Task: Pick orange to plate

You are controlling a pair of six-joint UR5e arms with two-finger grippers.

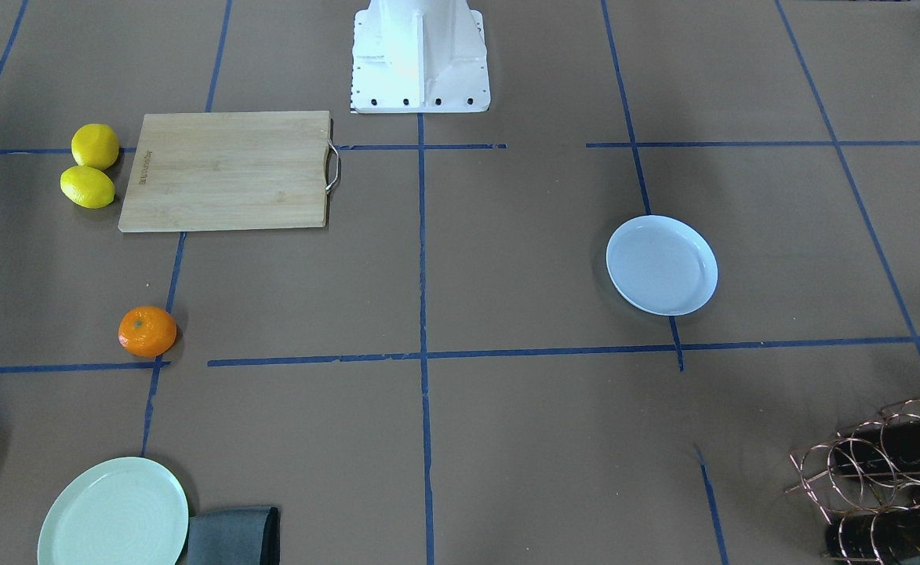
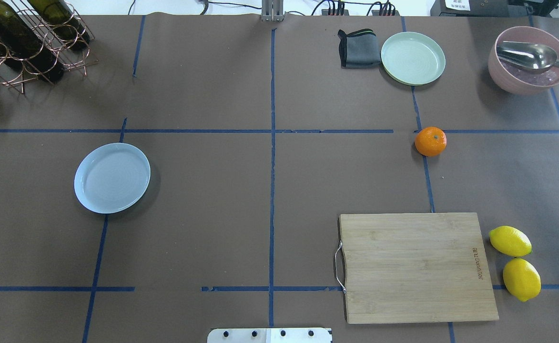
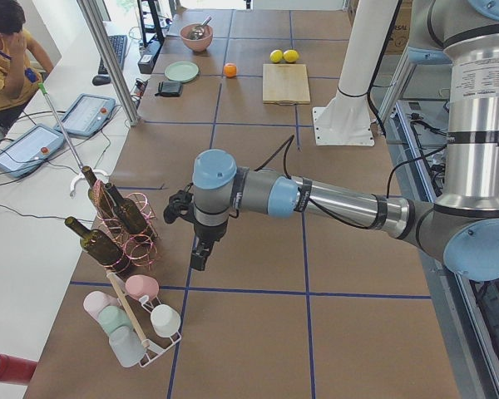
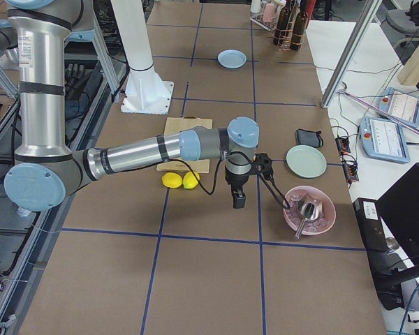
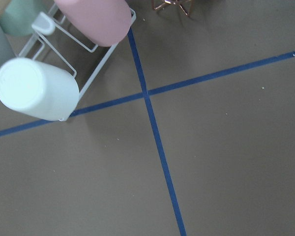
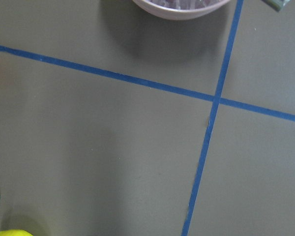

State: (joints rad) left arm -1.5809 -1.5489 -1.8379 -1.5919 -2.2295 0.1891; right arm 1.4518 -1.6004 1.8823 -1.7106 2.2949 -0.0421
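Note:
The orange [image 2: 430,141] rests on the brown table at the far right, also seen in the front view [image 1: 147,331]. Far from it, on the table's left half, lies the pale bluish-white plate [image 2: 112,177] with nothing in it. Neither gripper shows in the overhead or front view. My left gripper [image 3: 198,256] hangs point-down beside the bottle rack at the table's left end. My right gripper [image 4: 237,201] hangs between the lemons and the pink bowl at the right end. I cannot tell whether either is open or shut. Both wrist views show table and tape, the left also cups in a rack, the right also the pink bowl and a lemon.
A wooden cutting board [image 2: 415,267] lies near the robot on the right, two lemons [image 2: 510,241] beside it. At the back right are a mint-green plate [image 2: 412,58], a grey cloth [image 2: 358,47] and a pink bowl [image 2: 529,59] with a spoon. A bottle rack [image 2: 26,38] stands back left, a cup rack [image 3: 133,320] beyond it.

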